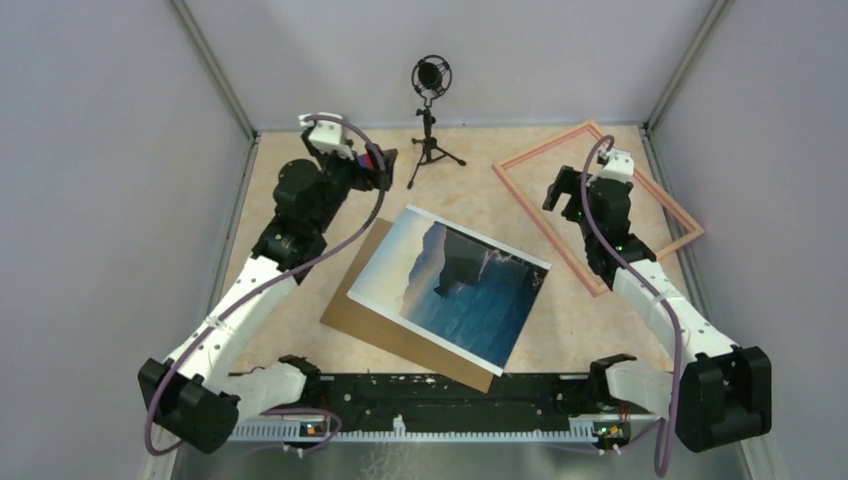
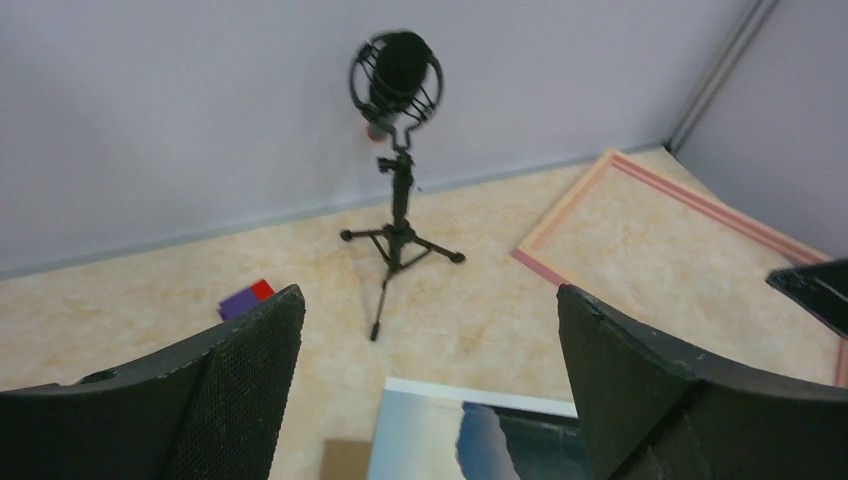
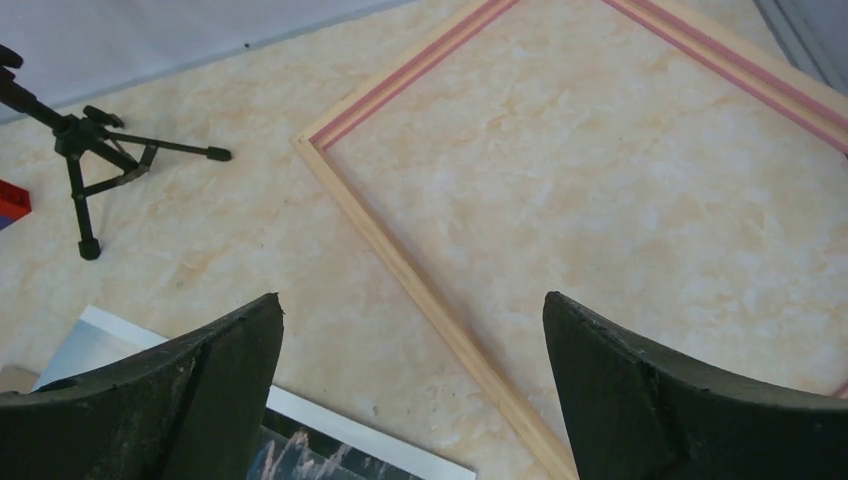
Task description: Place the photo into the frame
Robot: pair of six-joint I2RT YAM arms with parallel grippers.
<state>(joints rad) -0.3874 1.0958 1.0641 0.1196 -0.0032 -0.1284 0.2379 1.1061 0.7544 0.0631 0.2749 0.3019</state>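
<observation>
The photo [image 1: 452,283], a cliff over blue sea with a white border, lies flat mid-table on a brown backing board [image 1: 372,322]. Its far corner shows in the left wrist view [image 2: 450,435] and its edge in the right wrist view [image 3: 330,430]. The pink frame [image 1: 530,208] lies flat at the back right, apart from the photo; it also shows in the left wrist view [image 2: 560,215] and the right wrist view [image 3: 400,260]. My left gripper [image 1: 380,168] is open and empty above the table behind the photo's far corner [image 2: 430,300]. My right gripper [image 1: 558,190] is open and empty over the frame's left side [image 3: 412,305].
A black microphone on a tripod [image 1: 431,110] stands at the back centre, also in the left wrist view [image 2: 398,150]. A small red and purple block [image 2: 246,298] lies left of it. Grey walls enclose the table on three sides.
</observation>
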